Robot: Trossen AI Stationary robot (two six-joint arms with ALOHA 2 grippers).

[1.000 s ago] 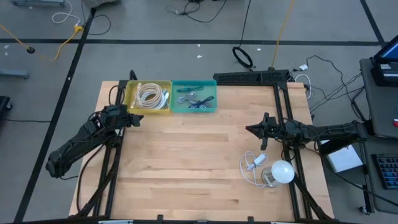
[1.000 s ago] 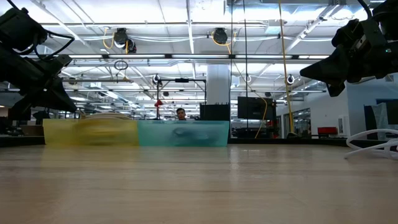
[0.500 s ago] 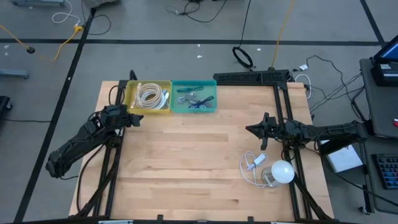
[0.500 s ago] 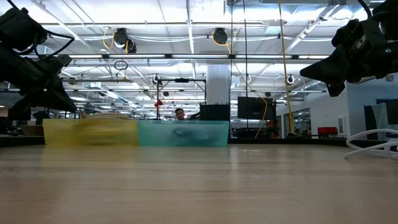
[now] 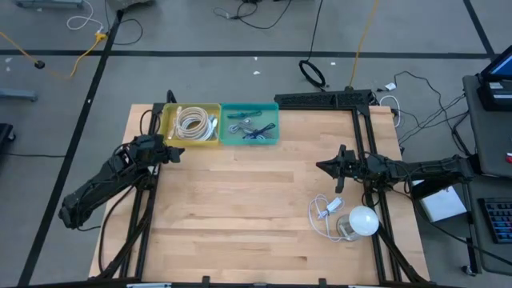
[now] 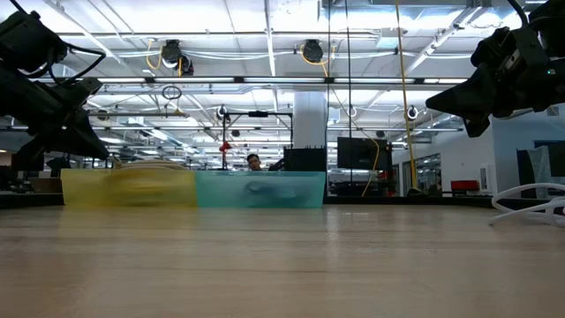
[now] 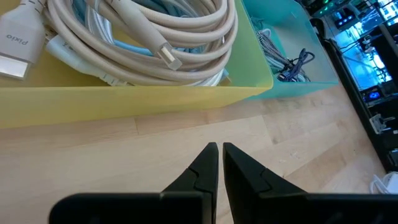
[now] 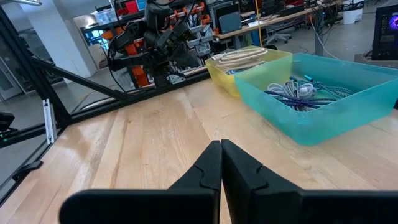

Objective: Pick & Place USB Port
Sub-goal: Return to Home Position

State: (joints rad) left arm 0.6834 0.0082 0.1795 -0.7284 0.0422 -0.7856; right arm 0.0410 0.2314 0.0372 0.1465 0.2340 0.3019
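Note:
A white USB cable with its plug (image 5: 330, 210) lies looped on the table at the near right, beside a white round object (image 5: 362, 220). A yellow bin (image 5: 192, 124) holds coiled white cables (image 7: 143, 37). A teal bin (image 5: 250, 123) next to it holds dark and blue cables (image 8: 298, 89). My left gripper (image 5: 178, 152) is shut and empty, above the table just near of the yellow bin (image 7: 124, 99). My right gripper (image 5: 322, 166) is shut and empty, above the table's right half, its fingers toward the left.
The two bins stand side by side at the far edge of the wooden table (image 5: 240, 208). In the low view they show as a yellow wall (image 6: 128, 188) and a teal wall (image 6: 260, 188). Black frame rails run along both table sides (image 5: 368, 136).

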